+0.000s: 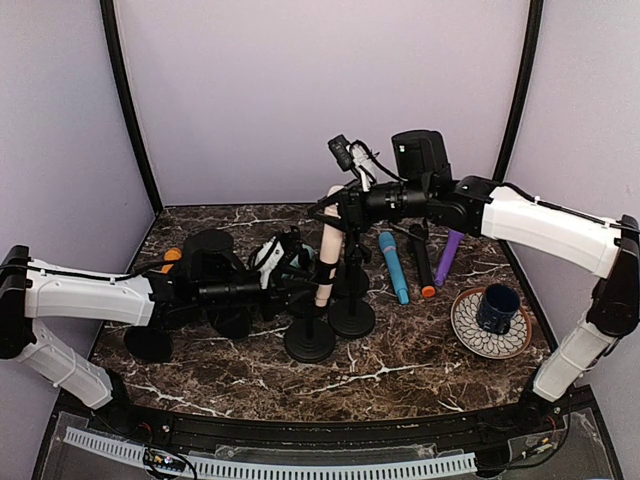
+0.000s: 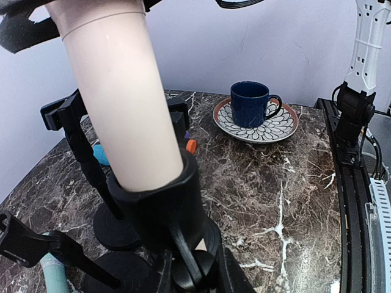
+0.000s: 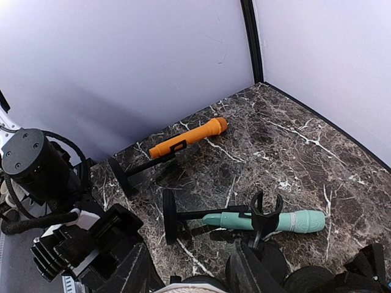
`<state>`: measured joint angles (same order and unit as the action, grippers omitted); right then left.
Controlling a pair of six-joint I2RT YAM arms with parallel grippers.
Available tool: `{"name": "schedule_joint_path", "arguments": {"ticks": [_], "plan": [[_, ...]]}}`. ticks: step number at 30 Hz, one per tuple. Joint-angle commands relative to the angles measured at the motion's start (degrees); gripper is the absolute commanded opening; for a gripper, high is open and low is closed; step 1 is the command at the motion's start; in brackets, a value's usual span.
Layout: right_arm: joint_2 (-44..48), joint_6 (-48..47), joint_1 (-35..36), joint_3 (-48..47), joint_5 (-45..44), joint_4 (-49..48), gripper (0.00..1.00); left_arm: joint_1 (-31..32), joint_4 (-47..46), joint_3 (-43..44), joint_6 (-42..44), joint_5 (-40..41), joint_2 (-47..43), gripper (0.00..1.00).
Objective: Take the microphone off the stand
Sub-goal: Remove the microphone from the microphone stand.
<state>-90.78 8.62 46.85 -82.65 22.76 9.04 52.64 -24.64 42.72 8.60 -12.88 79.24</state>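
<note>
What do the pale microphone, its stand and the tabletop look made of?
Pale microphone: smooth matte plastic, judging by its even cream surface. Stand: matte black, plastic or coated metal; unclear which. Tabletop: dark marble or marble-print laminate, white veins, slight gloss.

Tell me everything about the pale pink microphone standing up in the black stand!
The microphone is a smooth, pale peach tube, plastic by its look, with a thin line ringing it near the top. It stands almost upright, leaning slightly, its lower end seated in the black clip of a stand in the middle of the table. The right gripper is shut on its upper end.
</note>
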Motion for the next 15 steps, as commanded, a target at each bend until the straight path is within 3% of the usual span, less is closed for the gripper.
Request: {"name": "schedule_joint_path", "arguments": {"ticks": [1, 15], "plan": [[6.1, 3.0, -4.4, -5.2, -5.6, -11.2, 0.11, 0.4, 13.7, -3.3, 4.6, 2.0, 2.5, 0.00], [7.0, 3.8, -5.6, -4.6, -4.3, -12.6, 0.11, 0.7, 13.8, -3.1, 4.7, 2.1, 3.0, 0.00]]}}
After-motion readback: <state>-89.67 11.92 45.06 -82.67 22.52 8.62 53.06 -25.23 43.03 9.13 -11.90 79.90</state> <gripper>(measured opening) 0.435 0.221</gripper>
